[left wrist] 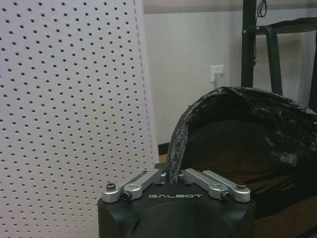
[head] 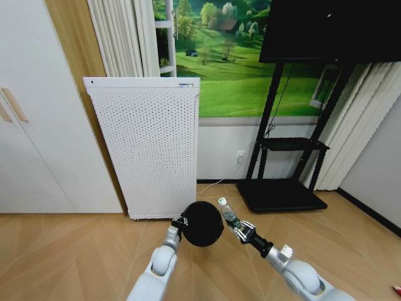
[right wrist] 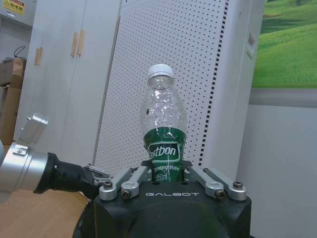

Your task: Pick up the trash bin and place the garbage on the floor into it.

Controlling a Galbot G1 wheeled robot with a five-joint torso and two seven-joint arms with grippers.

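The trash bin (head: 202,224) is a small black round bucket held above the wooden floor, a round end turned toward me. My left gripper (head: 180,221) is shut on its rim; in the left wrist view the fingers (left wrist: 143,182) pinch the black bag liner at the rim of the bin (left wrist: 237,144). My right gripper (head: 237,227) is shut on a clear bottle (head: 225,211) with a green label and white cap, held just right of the bin. The bottle (right wrist: 163,134) stands upright above the right gripper (right wrist: 166,173). A small red scrap (head: 396,290) lies on the floor at the far right.
A tall white perforated appliance (head: 150,147) stands against the wall directly behind the bin. A black TV stand (head: 285,188) is at the back right, with a cable running to a wall socket (head: 240,154). White cupboards (head: 31,125) line the left.
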